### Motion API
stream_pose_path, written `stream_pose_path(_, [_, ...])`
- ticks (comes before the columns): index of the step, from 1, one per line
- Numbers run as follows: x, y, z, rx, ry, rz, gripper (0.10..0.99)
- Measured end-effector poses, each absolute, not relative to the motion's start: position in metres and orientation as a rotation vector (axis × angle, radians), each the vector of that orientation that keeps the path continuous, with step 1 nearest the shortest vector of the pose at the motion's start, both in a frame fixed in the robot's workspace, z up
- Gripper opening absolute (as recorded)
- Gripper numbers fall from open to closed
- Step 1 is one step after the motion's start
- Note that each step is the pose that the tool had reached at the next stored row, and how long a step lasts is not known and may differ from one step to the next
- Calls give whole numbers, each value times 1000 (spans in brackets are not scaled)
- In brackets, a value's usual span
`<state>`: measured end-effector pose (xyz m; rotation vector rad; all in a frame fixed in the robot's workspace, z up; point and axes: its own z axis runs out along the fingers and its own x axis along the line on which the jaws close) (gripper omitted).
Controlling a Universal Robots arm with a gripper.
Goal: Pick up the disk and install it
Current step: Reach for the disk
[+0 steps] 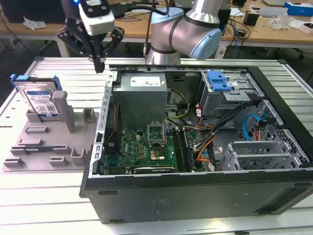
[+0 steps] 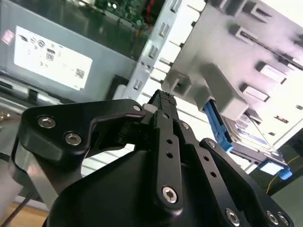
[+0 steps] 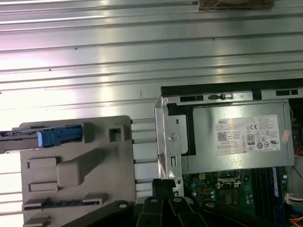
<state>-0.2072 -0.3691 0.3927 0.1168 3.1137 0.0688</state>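
One arm (image 1: 195,29) points down; its hand (image 1: 100,67), pressed together, hangs near the upright disk (image 1: 40,99).

Disk (image 1: 41,100) unobstructed above; case wall (image 1: 108,105) flanks gripper (image 1: 99,66)

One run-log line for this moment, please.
tool: shut, empty, by corner of computer case | disk: upright in grey fixture, ungrasped | install: not done

1. Bright overhead light is washing the ribbed metal surface (image 3: 94,71) in the first wrist view, and glare is bleaching broad bands of it.
2. In the second wrist view the grey fixture (image 2: 265,56) is blowing out to white, while the black gripper (image 2: 163,98) is sitting in shade.
3. In the exterior view even light is falling, and the computer case (image 1: 195,191) is casting a soft shadow at its base.
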Motion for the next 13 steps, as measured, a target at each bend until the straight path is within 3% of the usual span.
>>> stream_pose_path(13, [-275,-349,392,116,3114,69,106])
